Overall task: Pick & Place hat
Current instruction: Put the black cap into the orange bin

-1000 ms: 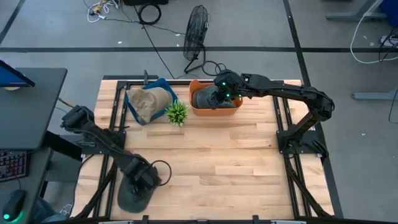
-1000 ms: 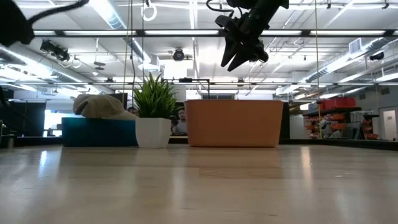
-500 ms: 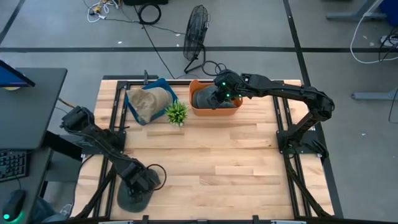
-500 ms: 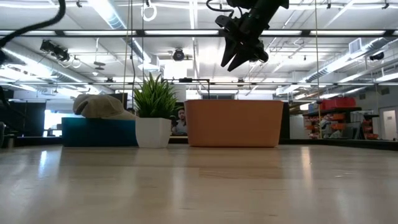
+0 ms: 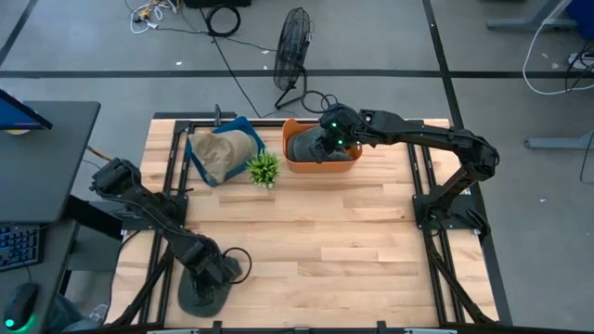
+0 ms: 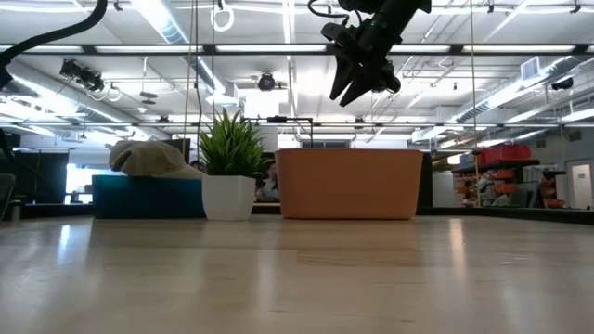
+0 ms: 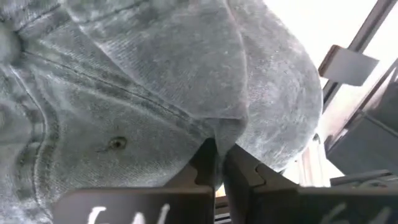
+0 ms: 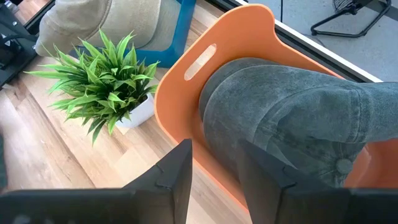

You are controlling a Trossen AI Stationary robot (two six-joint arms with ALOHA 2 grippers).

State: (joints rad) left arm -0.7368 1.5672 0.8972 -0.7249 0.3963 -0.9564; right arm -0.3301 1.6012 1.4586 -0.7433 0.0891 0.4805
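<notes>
The left gripper [image 7: 217, 163] pinches a fold of a grey hat [image 5: 202, 291] well away from the orange bin [image 5: 295, 160], while the right gripper [image 8: 214, 163] hangs spread above that bin, over another grey hat [image 8: 280, 127].

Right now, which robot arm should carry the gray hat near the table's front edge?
Left, probably. The left gripper is shut on the gray hat. The right gripper hangs open over the orange bin, far across the table.

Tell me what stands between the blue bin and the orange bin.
In the high view, the small potted plant stands between the blue bin and the orange bin; the low view shows it too.
</notes>
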